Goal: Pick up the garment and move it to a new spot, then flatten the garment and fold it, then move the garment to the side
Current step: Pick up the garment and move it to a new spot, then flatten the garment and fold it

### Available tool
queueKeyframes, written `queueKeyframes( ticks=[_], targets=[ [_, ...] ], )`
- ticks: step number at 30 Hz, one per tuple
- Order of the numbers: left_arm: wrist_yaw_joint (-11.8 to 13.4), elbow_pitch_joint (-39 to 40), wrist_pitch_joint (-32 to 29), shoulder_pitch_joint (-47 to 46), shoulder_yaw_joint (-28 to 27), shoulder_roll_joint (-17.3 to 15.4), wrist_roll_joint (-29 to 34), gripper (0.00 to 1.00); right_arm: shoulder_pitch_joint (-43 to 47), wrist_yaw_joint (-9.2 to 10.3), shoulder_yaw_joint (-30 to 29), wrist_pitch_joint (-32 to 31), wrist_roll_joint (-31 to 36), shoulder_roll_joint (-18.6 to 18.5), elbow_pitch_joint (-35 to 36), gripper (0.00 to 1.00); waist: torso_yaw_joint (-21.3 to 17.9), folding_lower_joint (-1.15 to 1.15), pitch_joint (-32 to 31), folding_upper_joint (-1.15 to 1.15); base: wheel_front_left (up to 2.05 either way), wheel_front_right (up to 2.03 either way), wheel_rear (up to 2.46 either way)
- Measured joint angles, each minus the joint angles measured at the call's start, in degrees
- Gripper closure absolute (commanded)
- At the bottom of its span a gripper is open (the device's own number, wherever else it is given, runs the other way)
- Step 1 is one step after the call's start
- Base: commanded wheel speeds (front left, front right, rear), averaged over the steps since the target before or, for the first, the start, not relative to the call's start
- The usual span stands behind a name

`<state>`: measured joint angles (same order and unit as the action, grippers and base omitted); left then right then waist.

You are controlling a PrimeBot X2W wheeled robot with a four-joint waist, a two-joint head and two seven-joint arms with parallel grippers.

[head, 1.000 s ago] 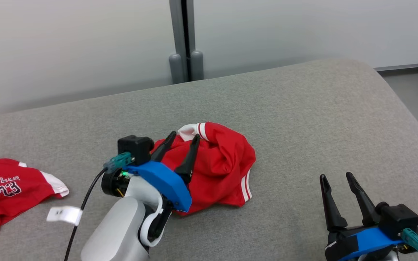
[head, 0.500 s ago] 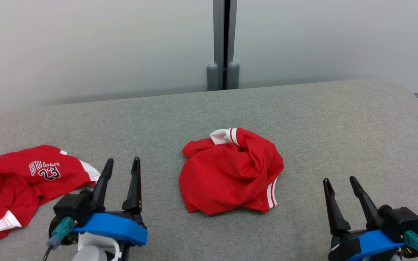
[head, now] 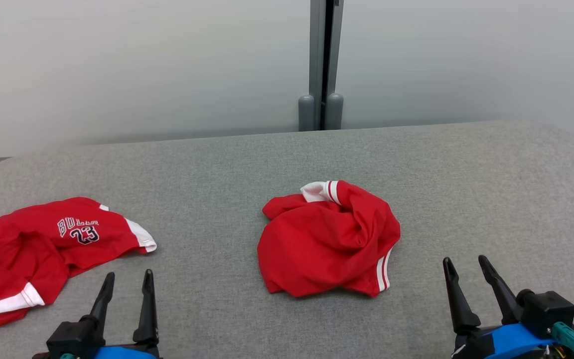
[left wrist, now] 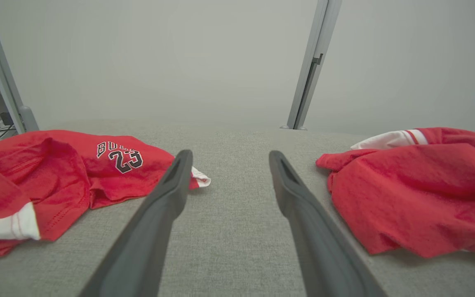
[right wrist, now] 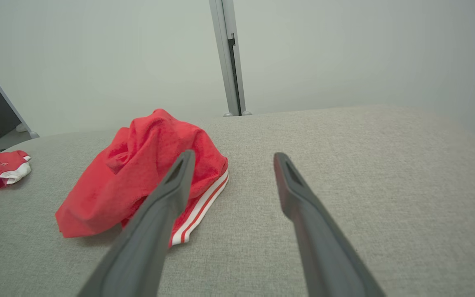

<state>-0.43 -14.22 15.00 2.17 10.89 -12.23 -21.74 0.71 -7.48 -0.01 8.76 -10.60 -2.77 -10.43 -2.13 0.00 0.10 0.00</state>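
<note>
**benchwatcher:** ok so where's the garment sitting right now?

**foldbot_fan:** the crumpled red garment [head: 329, 239] is bunched in a heap pretty much in the middle of the grey padded surface [head: 217, 164]. A white cuff pokes up at its far edge, and a red-and-white striped hem runs along its near right side.

**benchwatcher:** and the arms? has either one got hold of it?

**foldbot_fan:** nope. The left gripper [head: 130, 272] is at the near left, fingers spread apart and empty, pointing away over bare grey fabric. The heap lies to its right and a bit farther out, well clear of it. The right gripper [head: 464, 258] is at the near right, jaws apart and empty too, with the heap off to its left and farther out. In the right wrist view one finger overlaps the striped hem, but the head view shows the two are apart.

**benchwatcher:** what's the other red thing?

**foldbot_fan:** that's a red garment printed BULLS 23 [head: 43, 249], lying spread out at the left side with white trim and running off the left edge of the head view. It's well apart from the heap, and the left gripper sits between the two. Past the far edge there's a pale wall [head: 117, 65] with a grey post [head: 321, 65] going up it, roughly in line with the heap.
</note>
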Motion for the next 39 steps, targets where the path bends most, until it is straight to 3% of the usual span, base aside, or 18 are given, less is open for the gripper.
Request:
queueKeyframes(
  ticks=[25, 34, 39],
  targets=[
    [-0.2, 0.5, 0.0, 1.0, -2.6, 0.7, 1.4, 0.0, 0.1, 0.0, 1.0, -1.5, -0.7, 0.0, -1.4, 0.0, 0.4, 0.0, 0.9, 0.0, 0.0, 0.0, 0.0],
    [-0.6, 0.8, 0.0, 0.7, -2.5, 0.6, 1.6, 0.0, -6.8, 0.0, 7.1, -13.5, -0.8, 0.0, -9.1, 0.0, 1.8, 0.0, 2.4, 0.0, 0.0, 0.0, 0.0],
    [-0.7, 0.8, 0.0, -1.0, -1.8, 0.7, 1.6, 0.0, -12.7, 0.0, 6.4, -17.7, -1.1, 0.0, -17.3, 0.0, 3.5, 0.0, 3.9, 0.0, 0.0, 0.0, 0.0]
  ],
)
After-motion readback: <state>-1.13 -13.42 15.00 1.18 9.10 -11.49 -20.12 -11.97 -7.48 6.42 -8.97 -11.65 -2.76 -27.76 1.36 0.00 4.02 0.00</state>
